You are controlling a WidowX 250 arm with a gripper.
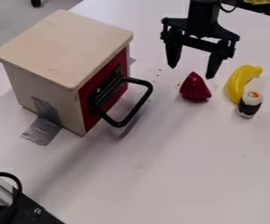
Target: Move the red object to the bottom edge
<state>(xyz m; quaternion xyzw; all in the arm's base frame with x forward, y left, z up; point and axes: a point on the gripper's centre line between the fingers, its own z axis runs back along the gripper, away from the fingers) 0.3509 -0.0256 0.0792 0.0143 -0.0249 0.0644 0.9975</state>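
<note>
The black gripper (191,71) hangs down over the bench (178,175), on the side toward the far edge, its fingers (173,54) spread apart with nothing between them. The red object (194,89), a glossy, pointed piece, sits on the bench just below the fingertips, nearer the far edge than the near one. Beside it, on the side away from the box, a yellow banana (236,85) lies with its stem toward the far edge; a small black-and-white sushi piece (250,105) is at its lower end. Toward the left edge of the bench stands a pale box (61,48) with a red front and a black handle (138,107), grey tape (42,131) running from its side onto the bench.
</note>
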